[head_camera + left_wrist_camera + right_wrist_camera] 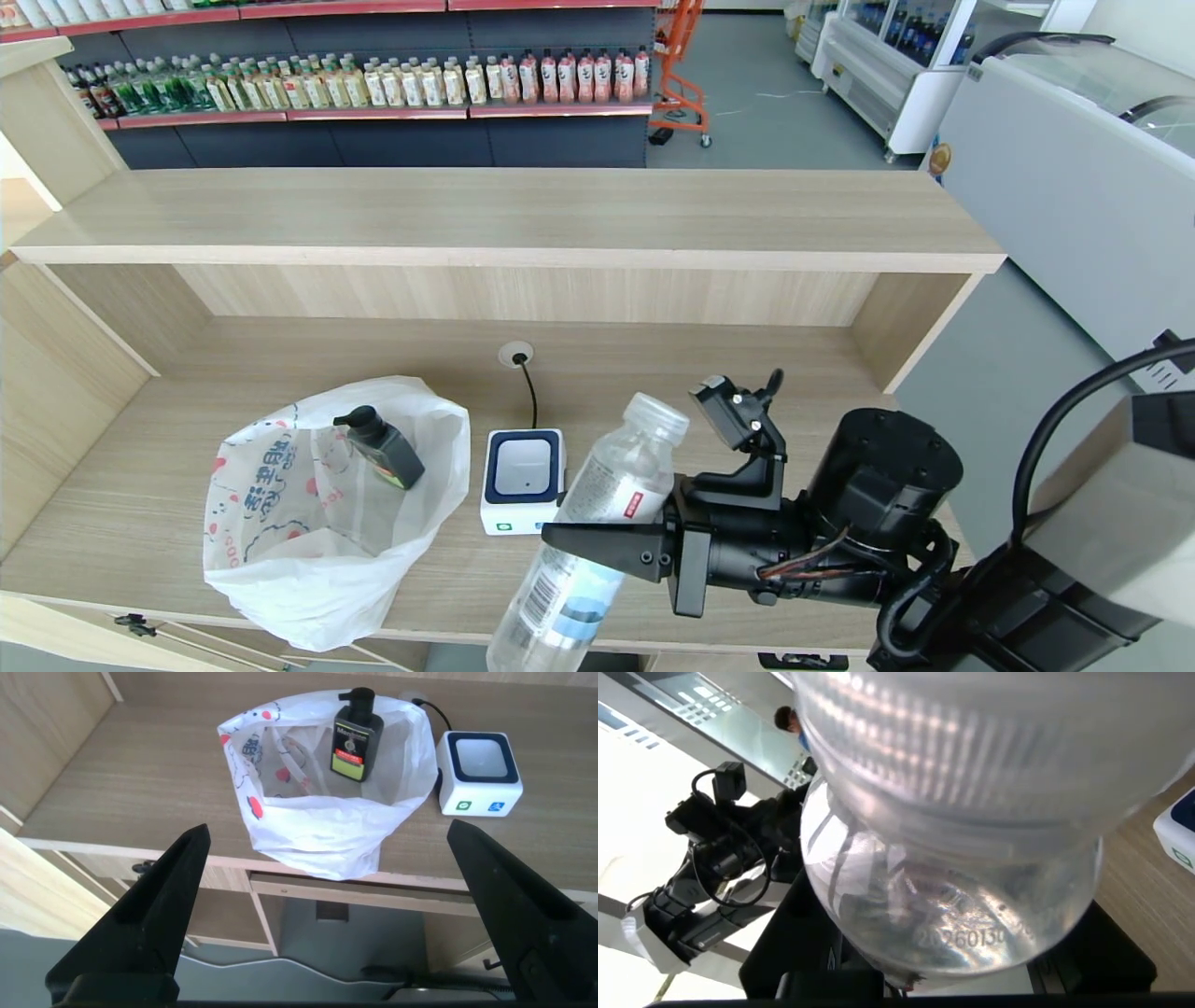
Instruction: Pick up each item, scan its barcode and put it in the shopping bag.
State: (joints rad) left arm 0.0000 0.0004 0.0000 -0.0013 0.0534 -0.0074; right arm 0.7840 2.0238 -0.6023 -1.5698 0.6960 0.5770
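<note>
The left gripper (327, 833) is hanging wide open, out beyond the front edge of the tabletop (709, 364), nearer the robot than the scanner (523, 478) and to its left. Just left of the scanner, the white shopping bag (280, 560) is standing open, with a dark pump bottle (383, 450) leaning inside it. Just right of the scanner and raised off the tabletop, the right gripper (611, 537) is clamping a clear water bottle (624, 467) around its middle. The bottle is tilting, cap pointing away from the robot and barcode facing up.
</note>
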